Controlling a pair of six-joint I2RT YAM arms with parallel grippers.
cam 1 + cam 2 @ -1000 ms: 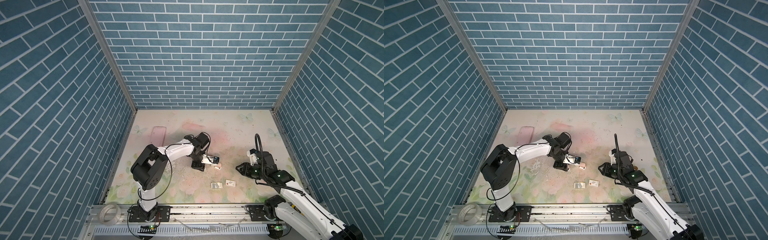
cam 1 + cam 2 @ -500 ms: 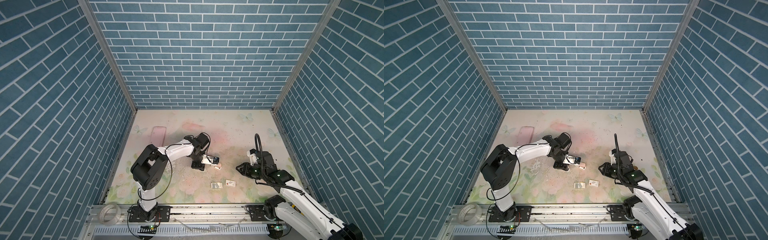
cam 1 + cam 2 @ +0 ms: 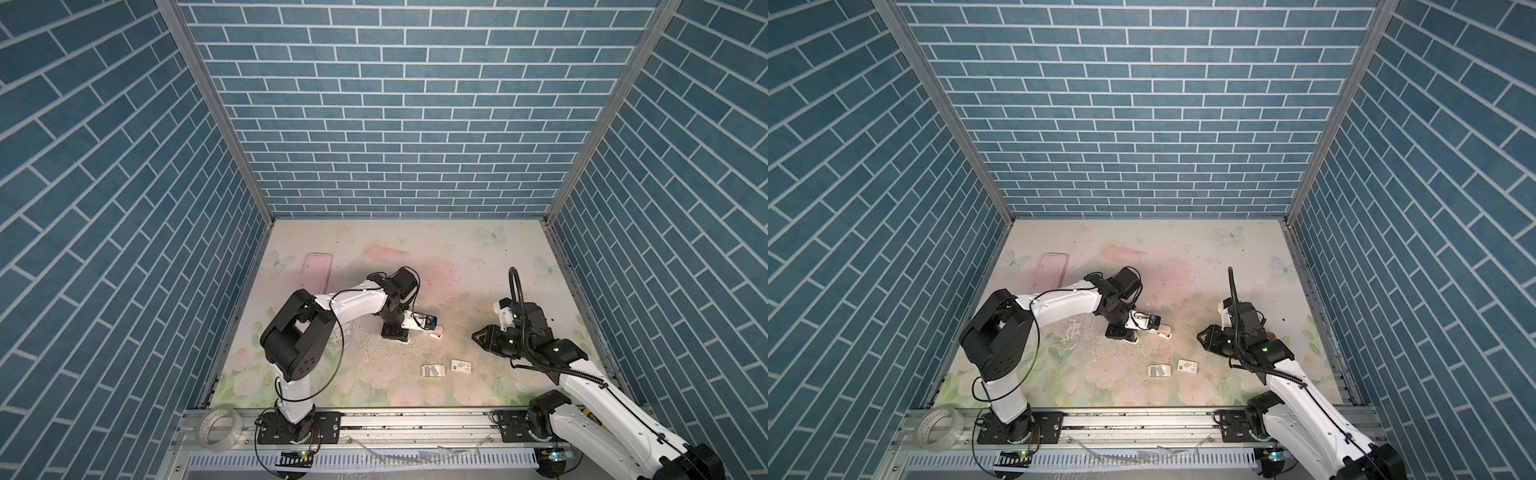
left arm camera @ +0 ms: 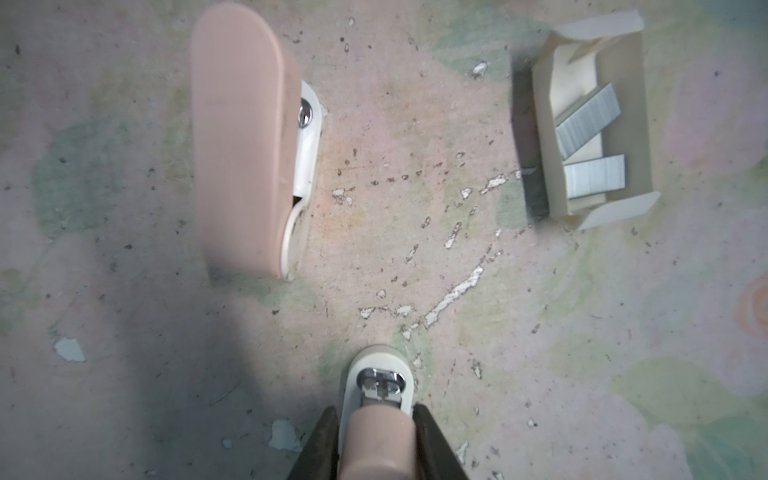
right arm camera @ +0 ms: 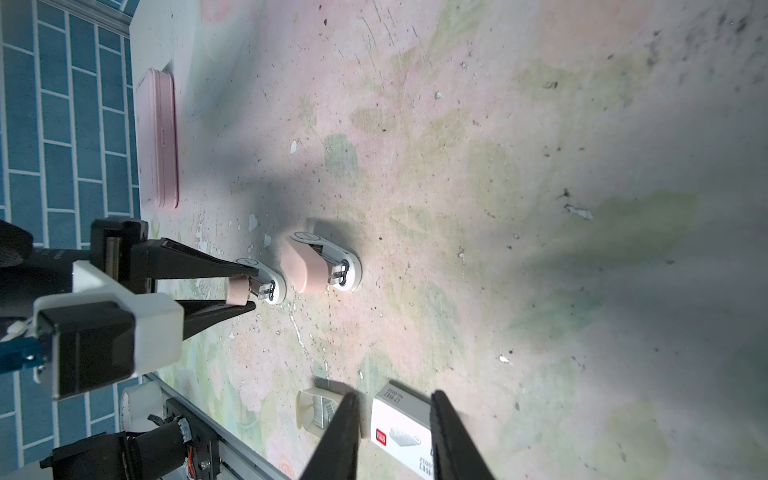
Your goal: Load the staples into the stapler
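Note:
My left gripper (image 4: 376, 409) is shut on a small pink-and-white stapler (image 4: 380, 382) that rests on the table, one black finger on each side; the same grip shows in the right wrist view (image 5: 253, 287). A second pink stapler (image 4: 245, 141) (image 3: 437, 332) lies just beyond it. The staples (image 4: 588, 120), grey strips, lie in an open cream tray (image 4: 544, 137) (image 3: 433, 371) nearer the front. My right gripper (image 5: 394, 395) (image 3: 476, 336) hangs open and empty above the table at the right, pointing left toward the staplers.
A flat white card sleeve (image 3: 461, 366) with a red mark lies right of the tray. A pink case (image 3: 316, 274) sits at the back left by the wall. A tape roll (image 3: 220, 428) rests on the front rail. The mat is scuffed.
The left gripper's jaws have drawn in onto the stapler. Neither arm has visibly shifted, and the objects on the table lie where they were.

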